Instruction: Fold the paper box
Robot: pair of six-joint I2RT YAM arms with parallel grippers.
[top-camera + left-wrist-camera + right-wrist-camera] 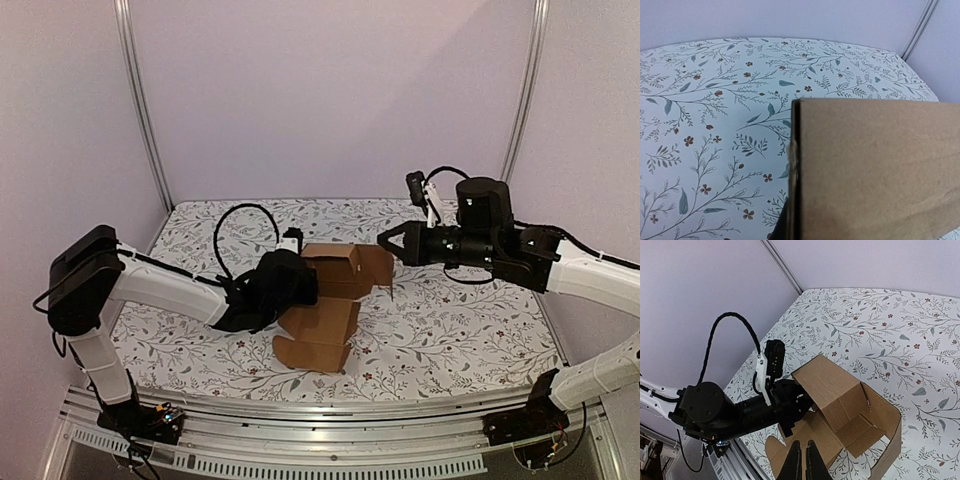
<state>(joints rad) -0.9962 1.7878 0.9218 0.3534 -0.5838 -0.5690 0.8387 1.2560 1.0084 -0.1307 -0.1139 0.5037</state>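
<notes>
At the middle of the floral tablecloth [460,330] sits the partly folded paper box [335,300], its flaps raised. The left gripper [300,285] pinches its left wall tight. The right gripper [383,243] hovers just beside the box's right edge, fingers together, empty.

The top external view looks down from high over the near edge toward the back wall, far enough off to take in the whole floral table [450,330]. The left wrist view sits pressed close to the paper box [875,170], looking low across the table. The right wrist view looks down from the right, at middling range, past its own fingers [792,465] toward the left arm [715,415]. All three share the box and the table.
</notes>
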